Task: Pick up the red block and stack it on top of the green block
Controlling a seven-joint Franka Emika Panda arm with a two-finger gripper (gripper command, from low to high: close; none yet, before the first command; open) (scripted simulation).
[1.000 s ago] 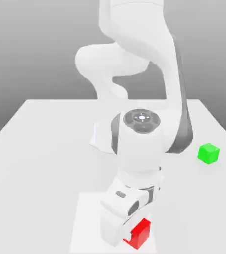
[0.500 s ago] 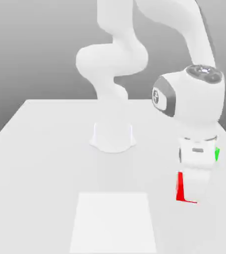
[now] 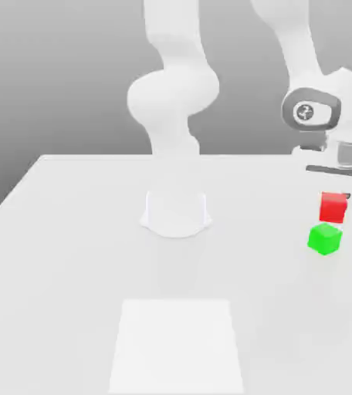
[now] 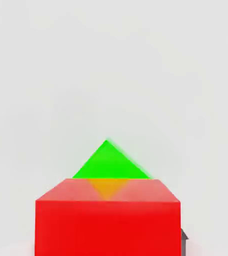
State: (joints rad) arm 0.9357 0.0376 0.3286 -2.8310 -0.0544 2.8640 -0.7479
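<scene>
**Red block held in the air over the green block**

Red block [image 3: 333,207], a small bright red cube with plain matte faces, hung clear of the table, clamped in the white two-finger gripper [image 3: 335,202] near the exterior view's right edge. The jaws were clenched on it, and it sat directly under the hand. The small bright green cube, the green block [image 3: 324,238], rested on the flat white tabletop [image 3: 71,254] just below the red one, offset slightly toward the exterior view's left. A narrow gap showed between the two cubes, so they were not touching.

From the hand view, the red block [image 4: 107,220] filled the near part of the picture, with one corner of the green block [image 4: 108,162] poking out from behind its top edge. The green cube looked turned about a quarter-way relative to the red one, corner-on rather than face-on.

The white jointed arm [image 3: 171,92] rose from its round base [image 3: 176,214] at the middle back of the table and reached over toward the exterior view's right. A pale rectangular patch [image 3: 176,346] lay on the table in front of the base, well apart from both cubes.
</scene>
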